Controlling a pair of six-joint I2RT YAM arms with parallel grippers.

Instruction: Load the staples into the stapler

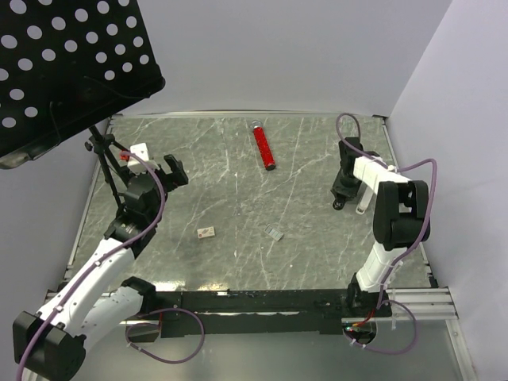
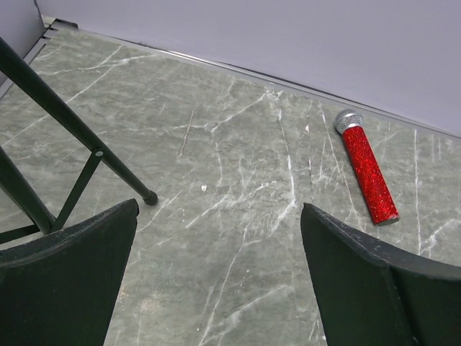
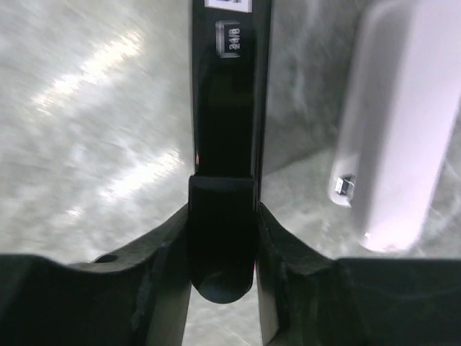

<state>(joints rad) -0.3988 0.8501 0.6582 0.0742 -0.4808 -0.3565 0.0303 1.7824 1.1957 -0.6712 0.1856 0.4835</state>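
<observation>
The black stapler (image 3: 225, 108) fills the middle of the right wrist view, and my right gripper (image 3: 223, 216) is opening around its rounded rear end, one finger on each side. From above, that gripper (image 1: 344, 184) points down at the table's right side, and the stapler (image 1: 338, 202) shows as a dark shape under it. The staples (image 1: 275, 233), a tiny grey strip, lie alone on the marble near the table's middle, well left of the right gripper. My left gripper (image 1: 172, 170) hovers at the left, wide open with nothing between its fingers (image 2: 86, 259).
A red glitter tube (image 1: 263, 146) lies at the back centre, also in the left wrist view (image 2: 368, 173). A small beige box piece (image 1: 207, 232) lies left of the staples. A black stand's legs (image 2: 79, 144) are by the left gripper. A white elongated piece (image 3: 400, 122) lies beside the stapler.
</observation>
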